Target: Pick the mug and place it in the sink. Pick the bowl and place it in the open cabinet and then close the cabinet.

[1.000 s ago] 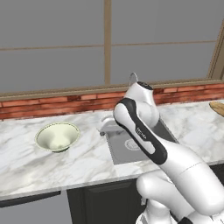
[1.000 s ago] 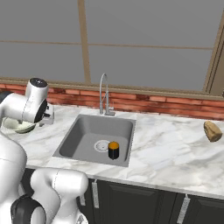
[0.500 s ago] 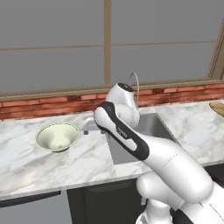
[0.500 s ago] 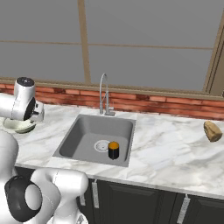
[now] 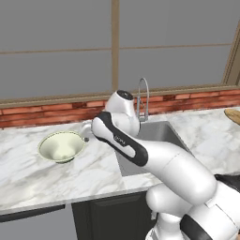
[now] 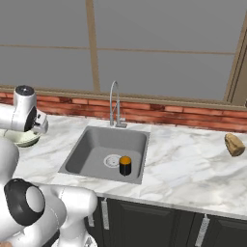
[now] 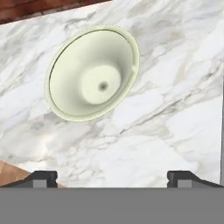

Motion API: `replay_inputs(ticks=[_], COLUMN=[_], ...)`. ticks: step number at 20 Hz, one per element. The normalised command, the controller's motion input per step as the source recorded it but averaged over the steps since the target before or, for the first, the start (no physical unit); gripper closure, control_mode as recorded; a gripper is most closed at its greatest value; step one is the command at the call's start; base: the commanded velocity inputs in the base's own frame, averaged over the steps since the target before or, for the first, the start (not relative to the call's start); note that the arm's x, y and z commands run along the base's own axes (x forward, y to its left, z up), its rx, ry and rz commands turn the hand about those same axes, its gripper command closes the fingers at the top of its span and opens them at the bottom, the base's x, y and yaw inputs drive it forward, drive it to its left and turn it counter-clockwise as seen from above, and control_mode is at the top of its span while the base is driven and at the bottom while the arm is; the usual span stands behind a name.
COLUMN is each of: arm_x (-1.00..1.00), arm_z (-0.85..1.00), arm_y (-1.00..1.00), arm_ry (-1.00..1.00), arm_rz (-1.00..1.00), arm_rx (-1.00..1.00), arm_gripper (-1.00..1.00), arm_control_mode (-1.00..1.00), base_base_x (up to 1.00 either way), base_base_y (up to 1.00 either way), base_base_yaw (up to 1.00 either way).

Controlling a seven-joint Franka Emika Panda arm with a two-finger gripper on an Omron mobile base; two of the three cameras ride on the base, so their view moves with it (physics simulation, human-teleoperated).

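Observation:
The pale cream bowl (image 5: 62,146) stands upright on the marble counter, left of the sink (image 5: 157,133). From above, it (image 7: 92,72) is empty. My gripper (image 5: 87,135) hangs above the counter just right of the bowl, clear of it. In the hand view the gripper (image 7: 112,177) is wide open, with bare marble between the fingertips (image 7: 43,176). A dark mug (image 6: 125,165) with an orange top stands in the grey sink (image 6: 91,152) beside the drain. The arm partly covers the bowl (image 6: 21,139) in the right base view. The cabinet is in view.
A chrome gooseneck faucet (image 6: 115,103) rises behind the basin against a low red brick backsplash. A brown loaf (image 6: 234,144) lies at the counter's far right. Dark lower cabinets with short handles (image 6: 104,213) run under the counter.
The arm has swung left from above the sink to beside the bowl. The jaws have stayed wide open, and the mug has not moved.

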Motion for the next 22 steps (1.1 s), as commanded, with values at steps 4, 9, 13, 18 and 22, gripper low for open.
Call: replay_inputs(ticks=[4, 9, 13, 18, 22], arm_x=[0.08, 0.22, 0.25, 0.34, 0.32], arm_z=[-0.25, -0.26, -0.25, -0.21, -0.17], arm_y=[0.00, 0.00, 0.00, 0.01, 0.07], arm_ry=[0.00, 0.00, 0.00, 0.01, 0.06], arm_rz=[-0.11, -0.08, -0.04, -0.01, 0.00], arm_rx=[0.00, 0.00, 0.00, 0.00, 0.00], arm_gripper=[-1.00, -1.00, -1.00, -1.00, -1.00], arm_control_mode=[-1.00, -1.00, -1.00, -1.00, -1.00], base_base_x=[0.00, 0.00, 0.00, 0.00, 0.00], base_base_y=[0.00, 0.00, 0.00, 0.00, 0.00], base_base_yaw=[0.00, 0.00, 0.00, 0.00, 0.00])
